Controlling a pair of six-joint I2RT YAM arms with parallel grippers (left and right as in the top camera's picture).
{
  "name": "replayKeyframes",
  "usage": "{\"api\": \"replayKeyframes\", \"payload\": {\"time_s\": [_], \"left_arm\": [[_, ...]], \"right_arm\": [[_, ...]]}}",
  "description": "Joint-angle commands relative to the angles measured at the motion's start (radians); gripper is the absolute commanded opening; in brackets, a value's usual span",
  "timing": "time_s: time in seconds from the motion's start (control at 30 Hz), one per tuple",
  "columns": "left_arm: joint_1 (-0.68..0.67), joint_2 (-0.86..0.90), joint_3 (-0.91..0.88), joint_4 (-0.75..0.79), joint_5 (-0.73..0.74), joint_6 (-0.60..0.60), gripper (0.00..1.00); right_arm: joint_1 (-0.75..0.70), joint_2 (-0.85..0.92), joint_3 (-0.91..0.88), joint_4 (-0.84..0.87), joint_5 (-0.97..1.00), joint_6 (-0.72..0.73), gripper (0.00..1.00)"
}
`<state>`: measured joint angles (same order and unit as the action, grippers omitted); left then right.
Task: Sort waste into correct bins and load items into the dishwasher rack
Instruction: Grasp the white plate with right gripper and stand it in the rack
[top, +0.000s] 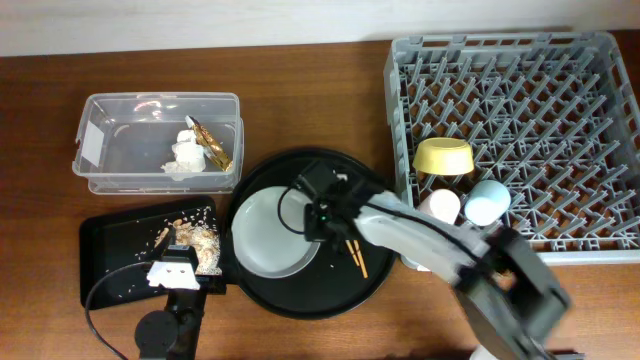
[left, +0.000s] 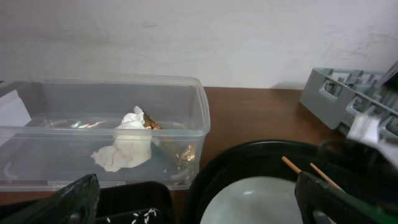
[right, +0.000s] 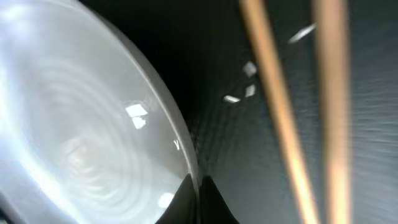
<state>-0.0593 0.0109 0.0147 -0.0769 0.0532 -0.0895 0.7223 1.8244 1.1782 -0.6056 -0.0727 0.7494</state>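
Plate (right: 81, 124) rim tight between right jaws; left jaws wide apart.

Overhead, you looked straight down on the whole surface (top: 300, 80); your left wrist view sat low, facing the clear box (left: 106, 124); your right hugged the plate (right: 81, 124), shared by all.

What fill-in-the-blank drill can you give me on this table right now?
The small bowl in the large grey plastic rack is ___.
The crumpled white paper napkin lies in the ___ rectangular plastic box.
Two thin wooden chopsticks lie on the round ___ tray.
Missing: yellow; clear; black.
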Motion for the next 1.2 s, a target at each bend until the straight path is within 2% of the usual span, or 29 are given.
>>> {"api": "replayKeyframes", "payload": {"time_s": [0.0,0.07,0.13,0.23,0.3,0.33,0.43,0.53,0.6,0.7,0.73,0.77,0.8,0.87,1.0,1.07,1.13,1.17], "left_arm": [[0.005,-0.006,-0.006,0.001,0.011,0.016,0.99],[0.005,-0.006,-0.006,0.001,0.011,0.016,0.99],[0.005,-0.006,-0.006,0.001,0.011,0.016,0.99],[0.005,-0.006,-0.006,0.001,0.011,0.016,0.99],[0.005,-0.006,-0.006,0.001,0.011,0.016,0.99],[0.005,-0.006,-0.006,0.001,0.011,0.016,0.99],[0.005,-0.006,-0.006,0.001,0.011,0.016,0.99],[0.005,-0.006,-0.006,0.001,0.011,0.016,0.99],[0.005,-0.006,-0.006,0.001,0.011,0.016,0.99],[0.005,-0.006,-0.006,0.001,0.011,0.016,0.99],[0.005,-0.006,-0.006,0.001,0.011,0.016,0.99],[0.005,-0.006,-0.006,0.001,0.011,0.016,0.99],[0.005,-0.006,-0.006,0.001,0.011,0.016,0.99],[0.005,-0.006,-0.006,0.001,0.011,0.016,0.99],[0.005,-0.006,-0.006,0.001,0.011,0.016,0.99],[0.005,-0.006,-0.006,0.001,0.011,0.016,0.99],[0.005,-0.006,-0.006,0.001,0.011,0.016,1.00],[0.005,-0.006,-0.006,0.001,0.011,0.016,1.00]], "right_arm": [[-0.031,-0.288,0.007,-0.042,0.281,-0.167,0.04],[-0.072,-0.433,0.008,-0.070,0.502,-0.269,0.04],[-0.156,-0.586,0.008,-0.044,0.862,-0.393,0.04],[-0.329,-0.650,0.008,0.145,1.185,-0.708,0.04],[-0.445,-0.627,0.007,0.237,1.214,-0.832,0.04],[-0.540,-0.583,0.007,0.287,1.214,-0.850,0.04],[-0.630,-0.471,0.007,0.319,1.214,-0.883,0.04],[-0.651,-0.300,0.007,0.409,1.316,-0.972,0.04],[-0.650,-0.185,0.007,0.505,1.353,-1.101,0.04],[-0.624,-0.092,0.007,0.505,1.368,-1.116,0.04],[-0.598,-0.088,0.007,0.506,1.364,-1.115,0.09],[-0.572,-0.091,0.008,0.508,1.364,-1.115,0.43],[-0.549,-0.098,0.008,0.509,1.364,-1.115,0.56],[-0.489,-0.144,0.008,0.509,1.363,-1.115,0.57],[-0.401,-0.260,0.008,0.479,1.391,-1.135,0.68],[-0.317,-0.344,0.008,0.470,1.384,-1.135,0.76],[-0.147,-0.462,0.008,0.339,1.232,-1.094,0.79],[-0.042,-0.512,0.008,0.177,1.056,-0.959,0.79]]}}
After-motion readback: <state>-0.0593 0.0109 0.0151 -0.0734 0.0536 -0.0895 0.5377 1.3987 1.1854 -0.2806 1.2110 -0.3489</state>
